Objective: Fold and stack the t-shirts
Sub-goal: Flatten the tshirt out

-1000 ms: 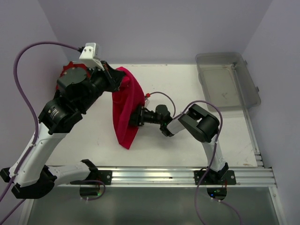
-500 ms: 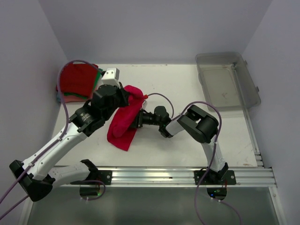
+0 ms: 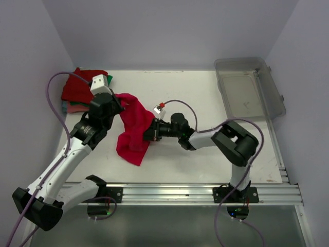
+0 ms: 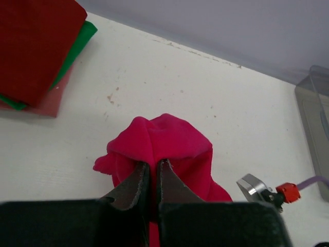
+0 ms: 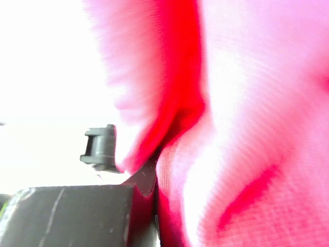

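Note:
The crimson-pink t-shirt (image 3: 132,131) hangs bunched between both grippers, its lower end lying on the white table (image 3: 205,92). My left gripper (image 3: 120,103) is shut on its top fold; the left wrist view shows the dark fingers pinching a ridge of the t-shirt (image 4: 164,139) at the left gripper (image 4: 152,165). My right gripper (image 3: 149,131) comes in low from the right and is shut on the shirt's right edge. Pink cloth (image 5: 247,128) fills the right wrist view around the right gripper (image 5: 157,175). Folded t-shirts (image 3: 82,88) are stacked at the back left, dark red (image 4: 36,46) over green (image 4: 78,45) and salmon (image 4: 51,100).
A clear grey plastic bin (image 3: 248,87) stands at the back right, its corner showing in the left wrist view (image 4: 314,110). Purple cables loop from both arms. A metal rail (image 3: 180,193) runs along the near edge, and walls close in on the left, back and right.
My left arm has come down and toward the front left, lowering the shirt onto the table. The right gripper has closed from wide open onto the shirt's right edge.

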